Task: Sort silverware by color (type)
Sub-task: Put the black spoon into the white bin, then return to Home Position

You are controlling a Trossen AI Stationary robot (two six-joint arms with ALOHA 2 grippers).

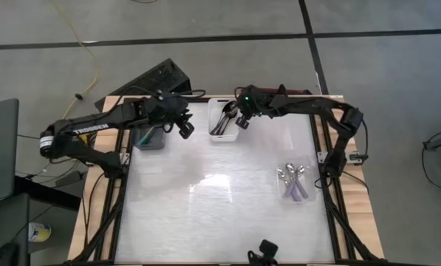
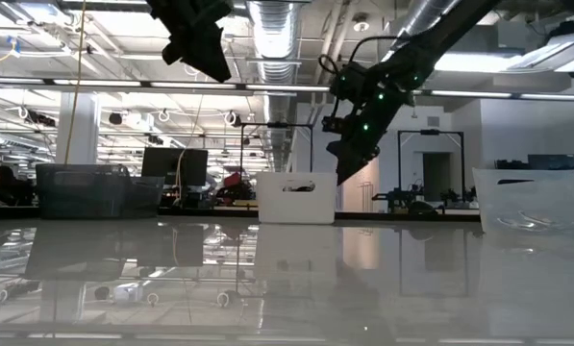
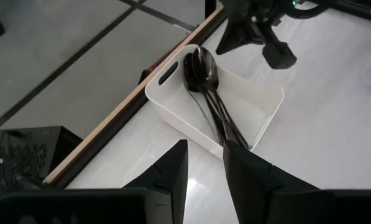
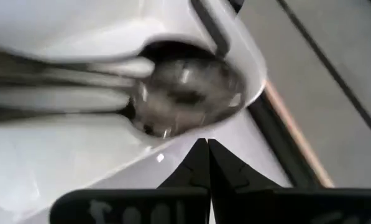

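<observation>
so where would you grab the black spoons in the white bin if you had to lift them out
Judging from the pose, grip the black spoons by their slim handles, coming straight down from above. The bowls are bunched against the handle-slot end of the white bin, while the handles fan toward the opposite wall, leaving some bin floor beside them for a finger. The right gripper is already just above that bin.

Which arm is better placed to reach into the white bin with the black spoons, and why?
Probably the right: its gripper hangs at the white bin's rim, right by the black spoons, though shut. The left gripper, open, sits beside the bin, towards the grey bin.
</observation>
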